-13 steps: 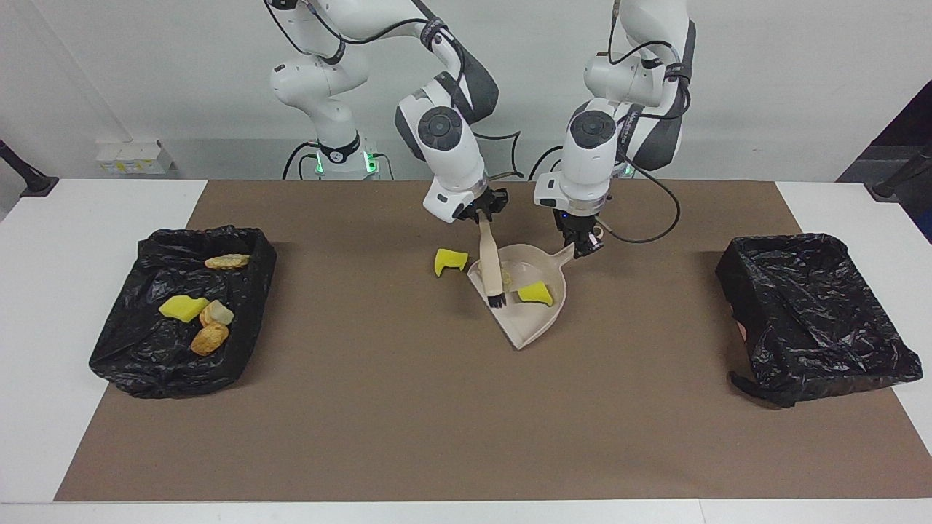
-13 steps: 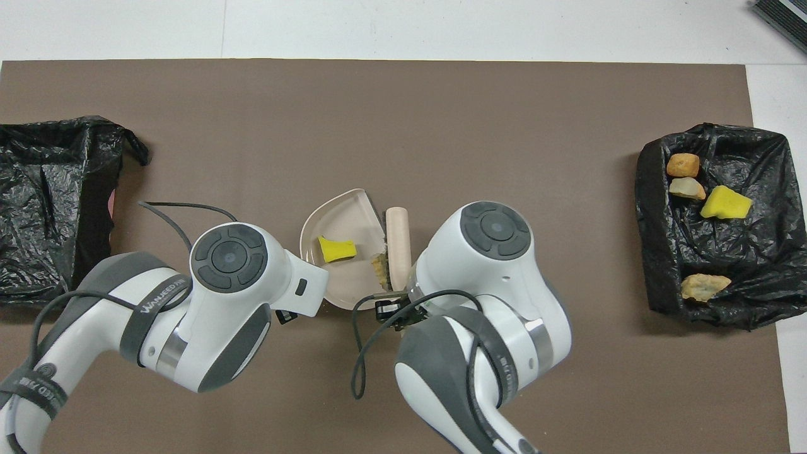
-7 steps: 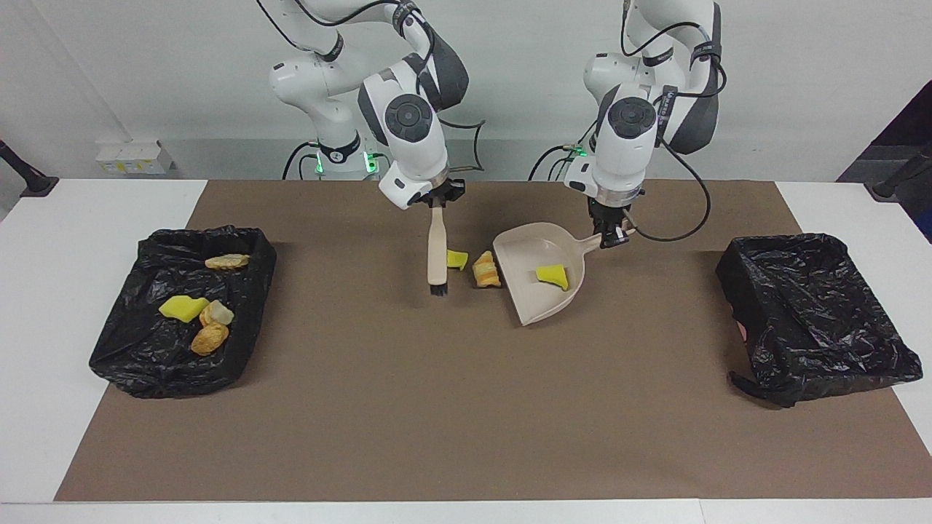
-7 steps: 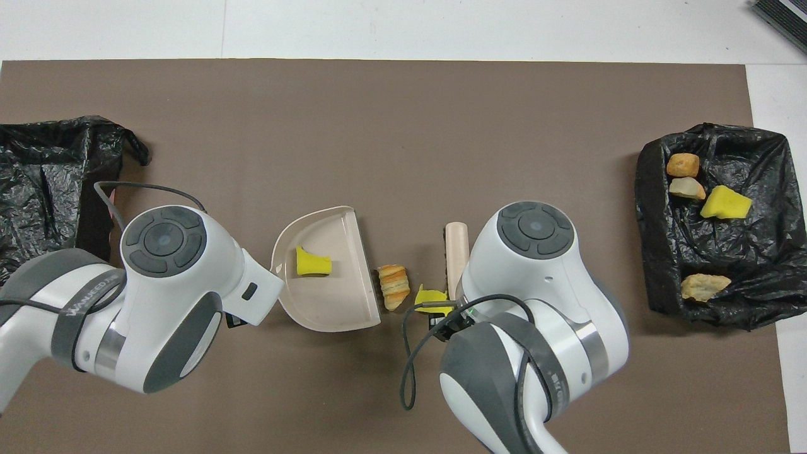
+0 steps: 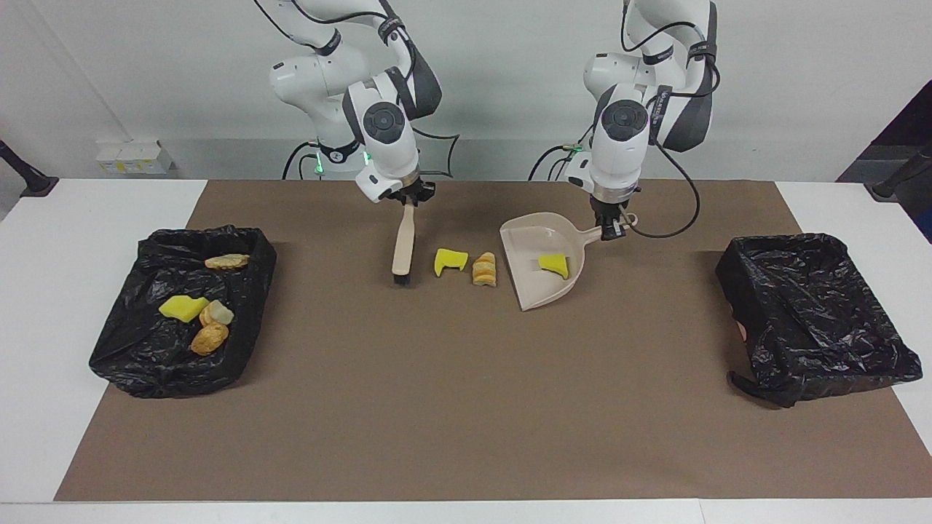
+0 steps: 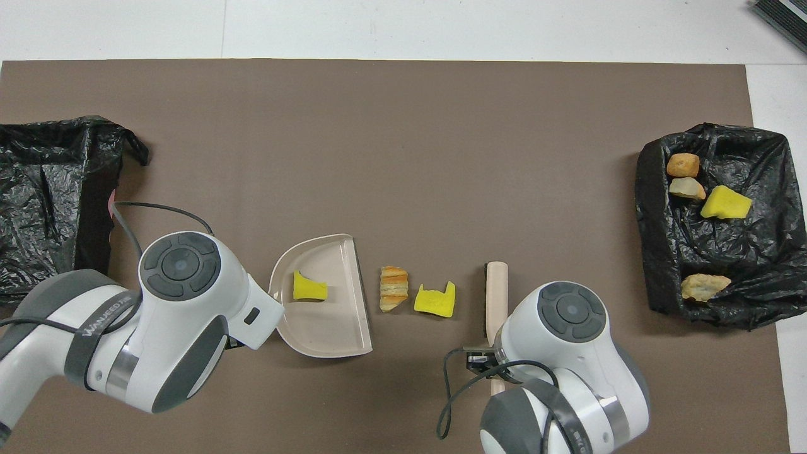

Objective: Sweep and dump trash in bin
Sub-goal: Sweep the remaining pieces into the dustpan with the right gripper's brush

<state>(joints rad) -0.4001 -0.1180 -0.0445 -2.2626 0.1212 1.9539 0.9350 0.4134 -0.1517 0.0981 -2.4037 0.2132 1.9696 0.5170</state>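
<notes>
Mid-worktop, sweep step: right jaws (image 5: 410, 198) clamp the brush (image 5: 403, 246), left jaws (image 5: 610, 228) the dustpan (image 5: 542, 269) handle. Next: sweep yellow sponge (image 5: 450, 260) and croissant (image 5: 484, 269) into the pan.

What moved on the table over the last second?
The right tool drew the beige brush away from the beige plastic dustpan, toward the right arm's end. The striped bread piece now lies outside the dustpan. The left tool raised the handle. Both black-lined bins stayed.
</notes>
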